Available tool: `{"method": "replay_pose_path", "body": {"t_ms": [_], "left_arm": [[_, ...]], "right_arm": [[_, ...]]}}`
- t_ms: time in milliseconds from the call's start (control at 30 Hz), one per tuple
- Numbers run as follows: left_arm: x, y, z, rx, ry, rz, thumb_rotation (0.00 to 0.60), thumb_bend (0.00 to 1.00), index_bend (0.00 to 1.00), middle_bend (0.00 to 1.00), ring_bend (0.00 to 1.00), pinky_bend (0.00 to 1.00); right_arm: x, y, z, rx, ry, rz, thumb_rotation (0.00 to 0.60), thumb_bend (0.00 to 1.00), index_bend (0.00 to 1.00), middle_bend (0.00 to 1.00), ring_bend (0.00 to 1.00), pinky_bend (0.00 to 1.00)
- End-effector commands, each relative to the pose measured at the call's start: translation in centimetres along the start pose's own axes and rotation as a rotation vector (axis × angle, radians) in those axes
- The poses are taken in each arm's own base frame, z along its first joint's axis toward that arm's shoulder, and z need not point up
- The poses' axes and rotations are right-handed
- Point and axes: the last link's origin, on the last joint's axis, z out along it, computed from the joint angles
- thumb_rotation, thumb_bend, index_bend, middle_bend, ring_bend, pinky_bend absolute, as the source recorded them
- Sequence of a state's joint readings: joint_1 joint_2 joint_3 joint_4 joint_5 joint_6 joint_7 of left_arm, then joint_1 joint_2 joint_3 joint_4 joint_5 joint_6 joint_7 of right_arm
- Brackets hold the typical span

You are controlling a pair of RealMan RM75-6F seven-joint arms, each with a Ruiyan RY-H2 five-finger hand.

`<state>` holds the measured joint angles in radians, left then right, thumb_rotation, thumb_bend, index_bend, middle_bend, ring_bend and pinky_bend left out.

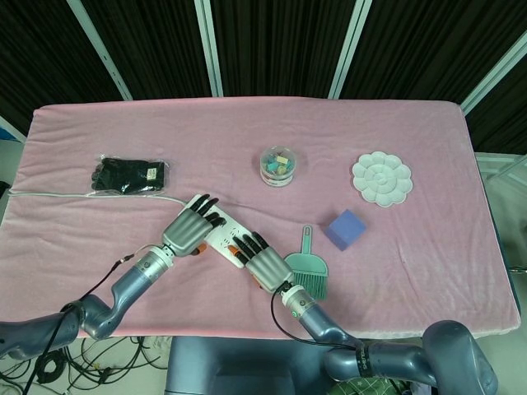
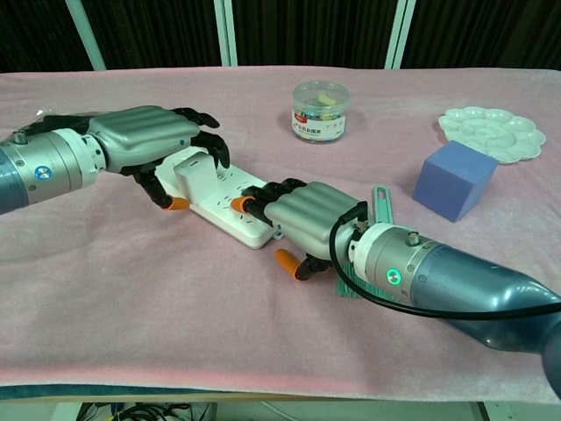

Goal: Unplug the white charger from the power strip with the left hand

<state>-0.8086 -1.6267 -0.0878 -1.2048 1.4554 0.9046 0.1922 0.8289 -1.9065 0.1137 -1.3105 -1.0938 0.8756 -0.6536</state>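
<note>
**Two robot hands at the power strip**

The white charger (image 2: 195, 173) is plugged into the far end of the white power strip (image 2: 230, 203), which lies on the pink bench (image 1: 412, 247). The left robot hand (image 2: 149, 142) is over the charger. Its fingers curl down around the charger's top and far side, and its thumb is low on the near side. I cannot tell if it is squeezing the charger. The right robot hand (image 2: 302, 213) reaches only its bent fingers over the near end of the strip, fingers slightly apart. A green brush (image 1: 308, 270) is just beside that hand.
</note>
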Motion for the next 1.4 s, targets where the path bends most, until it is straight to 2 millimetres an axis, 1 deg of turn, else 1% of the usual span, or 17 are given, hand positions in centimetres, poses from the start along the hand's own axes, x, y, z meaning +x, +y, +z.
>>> {"method": "replay_pose_path", "body": {"t_ms": [33,333,767,1400], "left_arm": [[-0.2,0.0,0.0,-0.004,-0.004,0.016,0.600,0.25,0.30,0.31,0.00,0.00],[-0.3,0.3,0.1,-0.012,-0.003,0.018,0.600,0.25,0.31,0.31,0.00,0.00],[-0.5,0.3,0.4,-0.005,0.002,0.027,0.600,0.25,0.34,0.36,0.00,0.00],[-0.7,0.4,1.1,0.000,0.011,0.031,0.600,0.25,0.34,0.36,0.00,0.00]], "right_arm": [[0.0,0.1,0.0,-0.003,0.003,0.003,0.600,0.54,0.05,0.05,0.06,0.05],[0.1,0.3,-0.1,-0.011,0.003,-0.005,0.600,0.54,0.05,0.05,0.06,0.05],[-0.1,0.6,-0.2,-0.022,-0.007,-0.001,0.600,0.54,0.05,0.05,0.06,0.05],[-0.7,1.1,-0.1,-0.032,-0.019,0.001,0.600,0.54,0.05,0.05,0.06,0.05]]}}
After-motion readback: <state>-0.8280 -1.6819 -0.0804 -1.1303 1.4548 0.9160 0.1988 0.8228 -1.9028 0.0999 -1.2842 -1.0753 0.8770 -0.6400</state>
